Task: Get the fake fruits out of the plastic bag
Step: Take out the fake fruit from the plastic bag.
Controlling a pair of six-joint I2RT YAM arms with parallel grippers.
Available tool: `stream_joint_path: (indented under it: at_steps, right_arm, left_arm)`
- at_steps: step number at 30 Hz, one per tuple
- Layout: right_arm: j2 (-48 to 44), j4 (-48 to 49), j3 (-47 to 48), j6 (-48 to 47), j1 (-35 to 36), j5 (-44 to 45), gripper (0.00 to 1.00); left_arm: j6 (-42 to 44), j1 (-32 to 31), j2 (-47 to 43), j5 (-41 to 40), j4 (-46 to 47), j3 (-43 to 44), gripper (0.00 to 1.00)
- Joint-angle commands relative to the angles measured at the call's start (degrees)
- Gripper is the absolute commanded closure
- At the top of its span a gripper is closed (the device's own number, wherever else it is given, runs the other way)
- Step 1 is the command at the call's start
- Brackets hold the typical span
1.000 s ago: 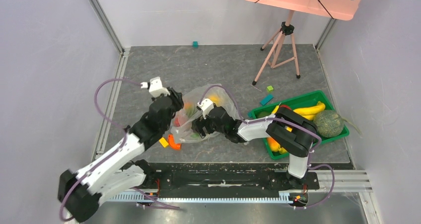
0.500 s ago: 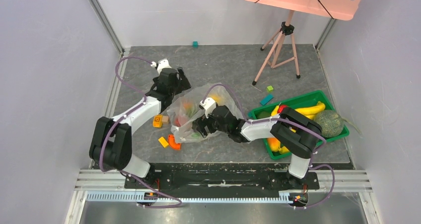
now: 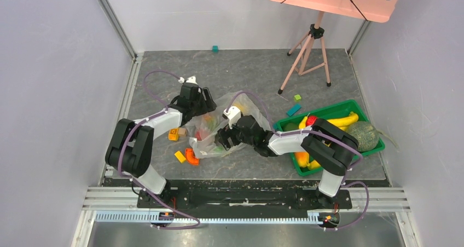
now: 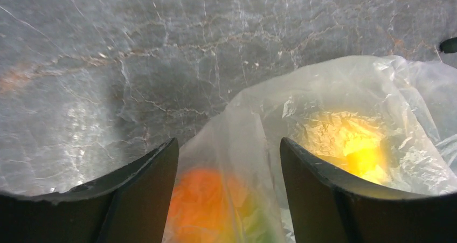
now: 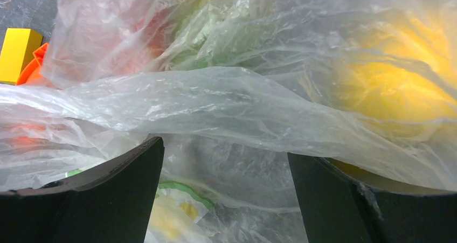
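The plastic bag point(image 3: 221, 125) lies crumpled mid-table with fake fruits inside: an orange-red one point(image 3: 203, 131) and a yellow one point(image 3: 241, 109). My left gripper point(image 3: 204, 104) sits at the bag's far left edge, open. In the left wrist view my left gripper point(image 4: 227, 146) straddles a fold of plastic bag point(image 4: 248, 124) over an orange-green fruit point(image 4: 210, 200), with a yellow fruit point(image 4: 358, 148) to the right. My right gripper point(image 3: 221, 140) is open at the bag's near side. In the right wrist view, bag film point(image 5: 226, 100) stretches across my right gripper point(image 5: 225, 151); yellow point(image 5: 393, 87) and green point(image 5: 215, 27) fruits show through it.
Orange point(image 3: 174, 133) and yellow point(image 3: 179, 156) blocks and a curved orange piece point(image 3: 191, 157) lie left of the bag. A green tray point(image 3: 353, 105) with a banana point(image 3: 340, 121) stands at the right, a melon point(image 3: 362, 136) at its edge. A tripod point(image 3: 309, 55) stands behind.
My left arm has lowered its gripper at the bag's far left edge, jaws now wider. An orange block now shows left of the bag. The right arm barely moved.
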Motion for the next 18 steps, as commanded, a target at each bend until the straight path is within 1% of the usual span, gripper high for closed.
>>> stream_joint_path:
  at_steps: [1, 3, 5, 7, 8, 11, 18]
  right_arm:
    - [-2.37, 1.99, -0.89, -0.79, -0.28, 0.15, 0.12]
    - [-2.65, 2.03, -1.22, -0.86, -0.29, 0.25, 0.12]
    - [-2.98, 2.7, -1.77, -0.81, -0.38, 0.39, 0.12]
    - [-3.28, 3.49, -2.29, -1.02, -0.47, 0.37, 0.13]
    - [-3.39, 3.72, -2.41, -1.34, -0.54, 0.43, 0.12]
    - [-2.94, 3.98, -2.09, -2.69, -0.97, -0.16, 0.12]
    - [-0.6, 3.34, 0.87, -7.27, -2.22, -7.6, 0.1]
  left_arm:
    - [0.27, -0.12, 2.05, 4.68, 2.09, -0.95, 0.34]
    - [0.38, -0.2, 2.5, 5.64, 2.26, -1.45, 0.52]
    - [0.35, -0.15, 2.62, 6.46, 3.37, -2.35, 0.75]
    - [0.47, -0.15, 2.9, 6.86, 4.03, -3.08, 0.92]
    - [0.69, -0.11, 3.02, 7.06, 4.19, -3.3, 0.97]
    - [1.14, -0.11, 3.53, 8.9, 5.46, -3.96, 0.98]
    - [1.07, -0.05, 5.34, 16.67, 10.14, -5.33, 0.98]
